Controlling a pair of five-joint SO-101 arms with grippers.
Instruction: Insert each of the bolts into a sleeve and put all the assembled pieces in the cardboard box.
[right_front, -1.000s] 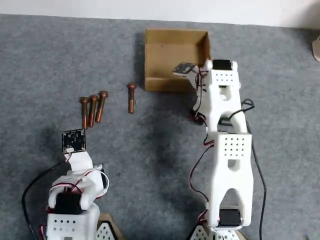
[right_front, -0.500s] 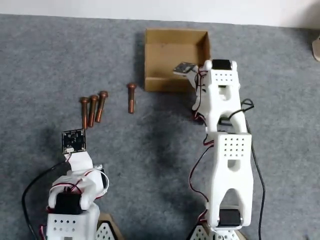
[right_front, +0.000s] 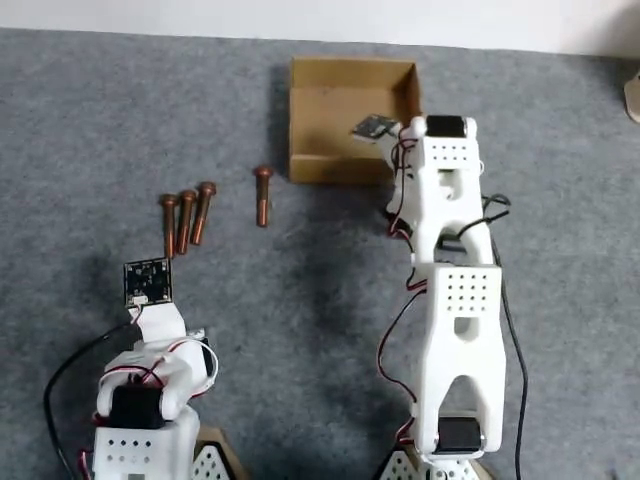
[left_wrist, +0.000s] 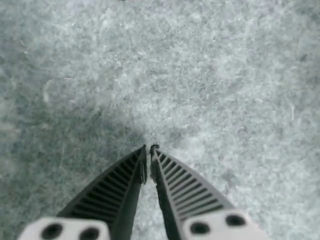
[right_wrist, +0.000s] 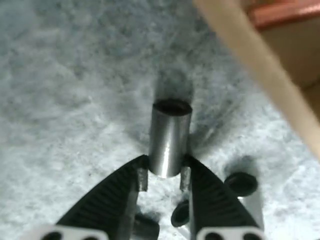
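The right end effector (right_wrist: 164, 174) is found part open around a sleeve (right_wrist: 170, 135), which is between the fingertips but not yet gripped, just beside the box (right_wrist: 250, 65). Whether the sleeve rests on the desk (right_front: 80, 120) cannot be determined. Spare sleeves (right_wrist: 240, 183) are noted lying close by this end effector. A reddish item (right_wrist: 285, 12) is seen inside the box and is possibly a bolt, but it is too blurred to confirm. The box is set near the desk's far edge, about midway along it. Three bolts (right_front: 186, 220) are recorded side by side to the left of the box, and a single bolt (right_front: 262, 195) lies between them and the box. The left end effector (left_wrist: 148, 150) is clenched on nothing, over the desk towards the near left corner.
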